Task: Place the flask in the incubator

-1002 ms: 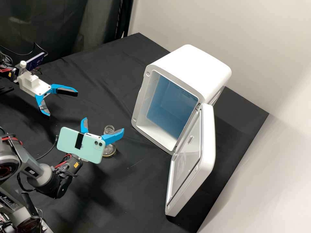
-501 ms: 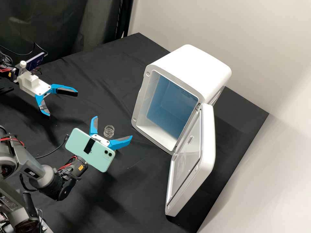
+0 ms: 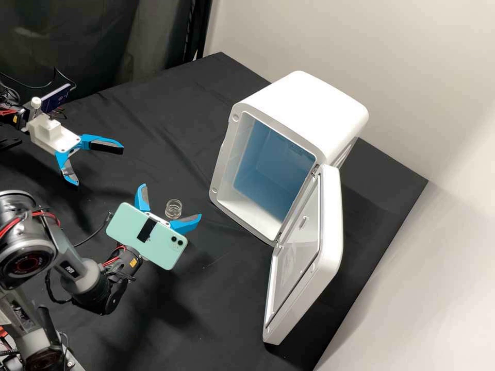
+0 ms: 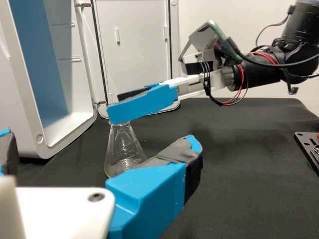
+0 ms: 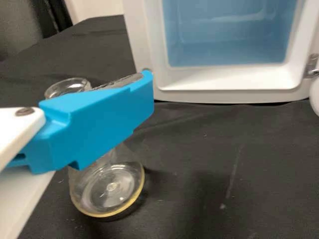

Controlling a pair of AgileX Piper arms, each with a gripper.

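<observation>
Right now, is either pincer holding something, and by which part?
Nothing is held. The flask stands on the bench, neck between open fingers of the right pincer; the left pincer is open too.

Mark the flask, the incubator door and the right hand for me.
flask [image 4: 121,149], left wrist view, on the glass body.
incubator door [image 3: 301,247], high view, on the inner panel.
right hand [image 3: 171,202], high view, midway between its open fingertips.

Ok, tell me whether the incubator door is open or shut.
Open. The door is swung wide off the incubator, hanging from its hinge side, and the blue interior is fully exposed.
</observation>
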